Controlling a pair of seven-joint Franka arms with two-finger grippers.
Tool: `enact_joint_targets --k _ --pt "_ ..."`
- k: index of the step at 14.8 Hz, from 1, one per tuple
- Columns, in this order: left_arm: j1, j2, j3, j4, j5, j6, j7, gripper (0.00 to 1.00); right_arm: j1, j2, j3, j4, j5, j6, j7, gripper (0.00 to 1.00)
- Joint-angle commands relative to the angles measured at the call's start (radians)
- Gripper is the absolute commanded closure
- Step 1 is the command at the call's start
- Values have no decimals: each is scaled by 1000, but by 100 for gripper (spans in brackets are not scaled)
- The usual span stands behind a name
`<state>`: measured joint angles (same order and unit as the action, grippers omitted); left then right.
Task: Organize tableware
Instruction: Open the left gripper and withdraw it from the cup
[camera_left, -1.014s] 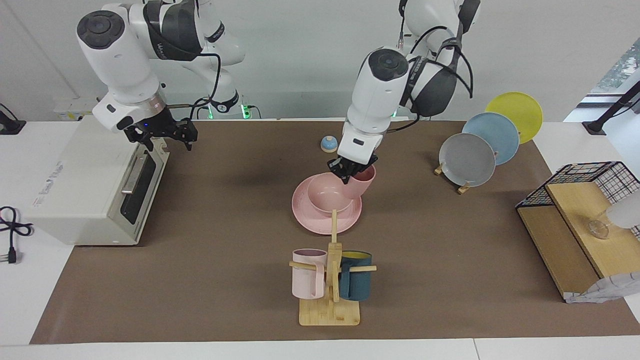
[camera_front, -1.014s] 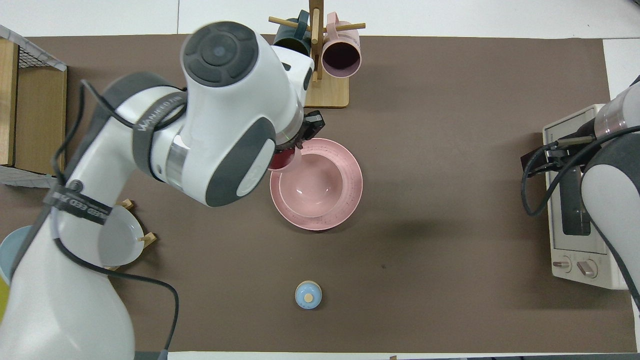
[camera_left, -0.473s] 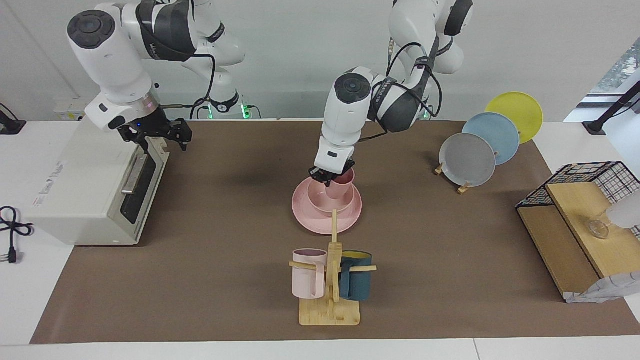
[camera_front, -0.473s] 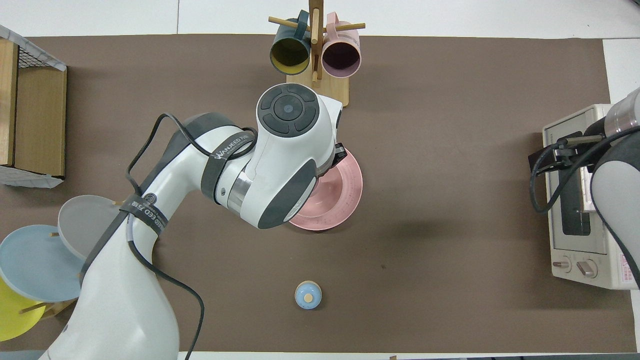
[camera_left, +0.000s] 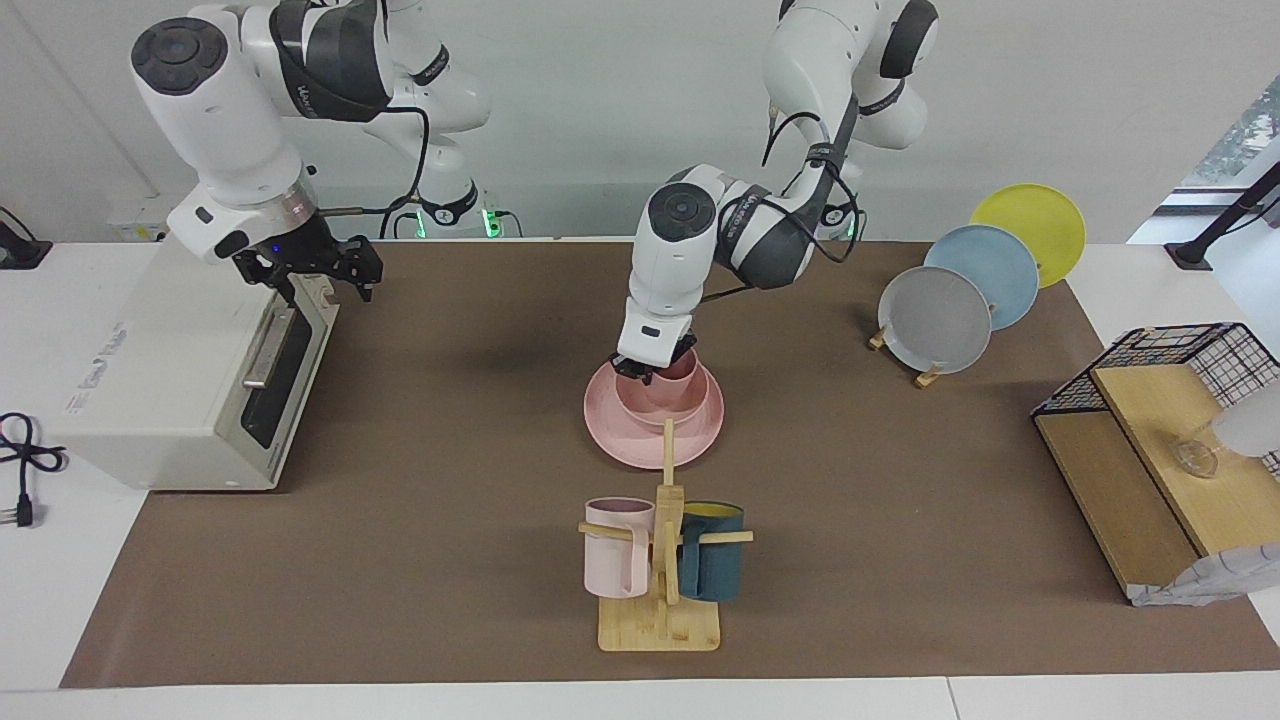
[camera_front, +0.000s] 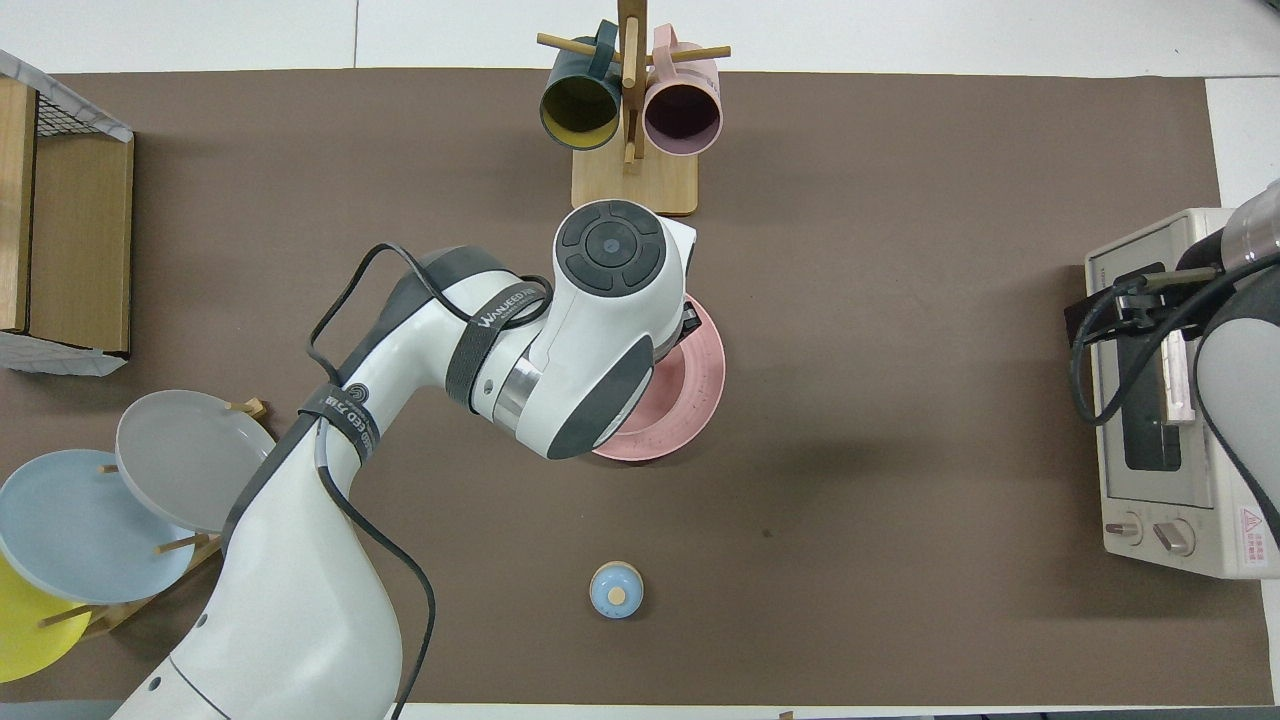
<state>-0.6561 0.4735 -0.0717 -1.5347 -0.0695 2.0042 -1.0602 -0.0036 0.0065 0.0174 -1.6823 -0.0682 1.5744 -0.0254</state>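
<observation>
The pink plate lies mid-table with the pink bowl on it. The pink cup stands upright inside the bowl. My left gripper is down at the bowl and shut on the cup's rim. In the overhead view my left arm covers the bowl, the cup and the gripper, and only part of the plate shows. My right gripper is open and empty and waits over the toaster oven at the right arm's end.
A wooden mug tree with a pale pink mug and a teal mug stands farther from the robots than the plate. Grey, blue and yellow plates stand in a rack. A wire-and-wood shelf is at the left arm's end. A small blue knob lies near the robots.
My left gripper carried the cup from beside the bowl to over it and lowered it into the bowl. My right gripper shifted slightly over the oven.
</observation>
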Motion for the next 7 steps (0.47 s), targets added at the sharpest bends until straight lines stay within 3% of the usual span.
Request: enact_joint_targets --k 1,2,3,4,7 --pt "-23 -13 20 -39 20 41 -18 100 -26 -8 15 1 27 1 -31 0" --pt "-23 -13 20 -39 31 41 -17 100 -24 -8 10 1 28 -1 -31 0" --pt "-22 -13 18 -38 52 39 -15 74 -23 -8 9 1 28 1 -31 0" --pt "-20 -15 18 -32 63 31 -12 1 -18 -8 4 1 28 4 -31 0" --pt "-4 -38 23 7 71 -28 -6 0 -16 -11 1 3 28 1 -30 0"
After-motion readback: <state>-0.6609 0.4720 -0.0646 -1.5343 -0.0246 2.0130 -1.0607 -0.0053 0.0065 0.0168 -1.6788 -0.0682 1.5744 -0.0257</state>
